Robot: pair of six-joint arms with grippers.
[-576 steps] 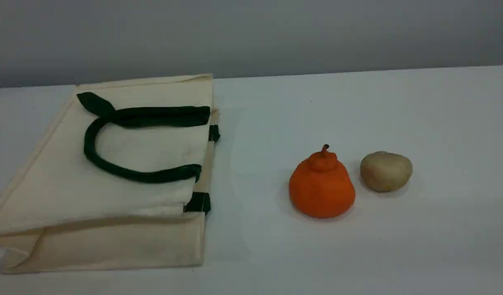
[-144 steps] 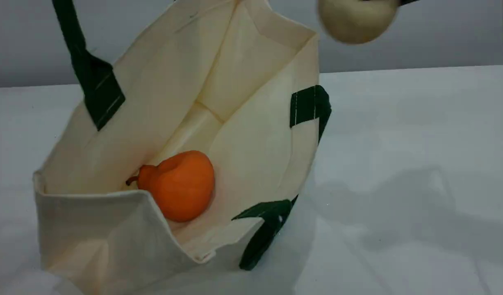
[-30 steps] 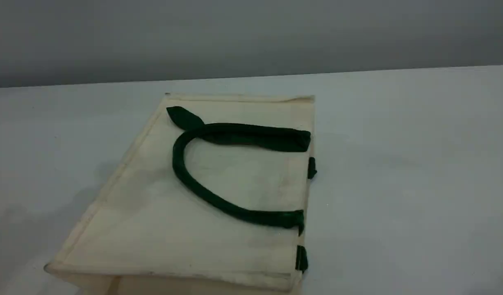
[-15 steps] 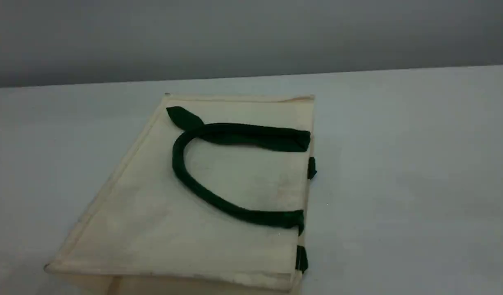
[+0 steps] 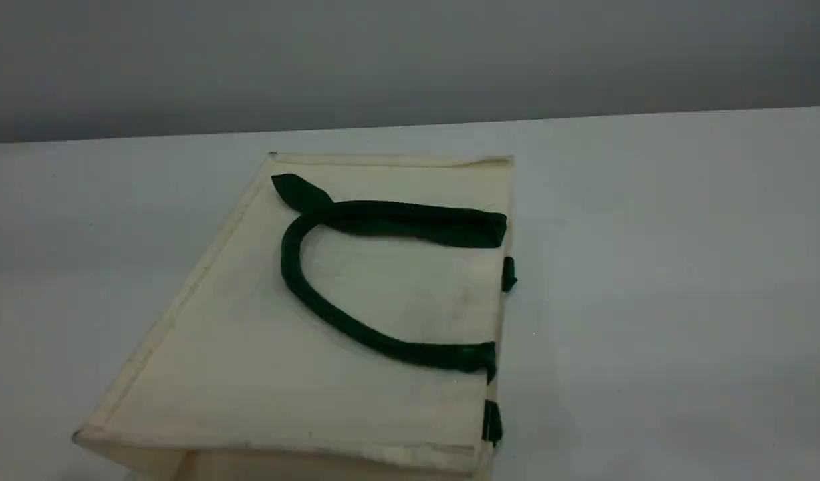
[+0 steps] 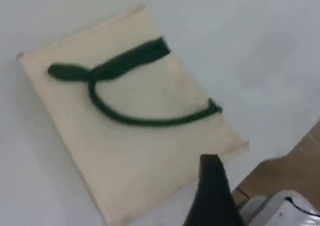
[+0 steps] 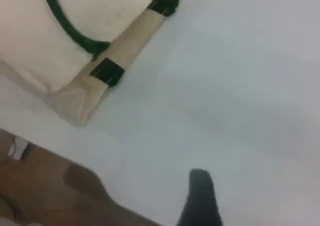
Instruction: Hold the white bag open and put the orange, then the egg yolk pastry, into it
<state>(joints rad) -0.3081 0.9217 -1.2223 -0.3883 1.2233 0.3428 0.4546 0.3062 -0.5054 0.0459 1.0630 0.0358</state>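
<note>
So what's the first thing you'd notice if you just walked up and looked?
The big white bag lying flat in the middle of the table, its opening toward the right. Next, its dark green handle, curled in a loop on top of the pale cloth. No orange or pastry shows anywhere, and both grippers hang clear above, empty.

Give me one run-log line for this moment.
white bag: flat on table, handle on top | orange, pastry: not visible | left gripper: closed, empty | right gripper: closed, empty

Pale table (image 5: 684, 267), grey wall (image 5: 410, 60) behind.
</note>
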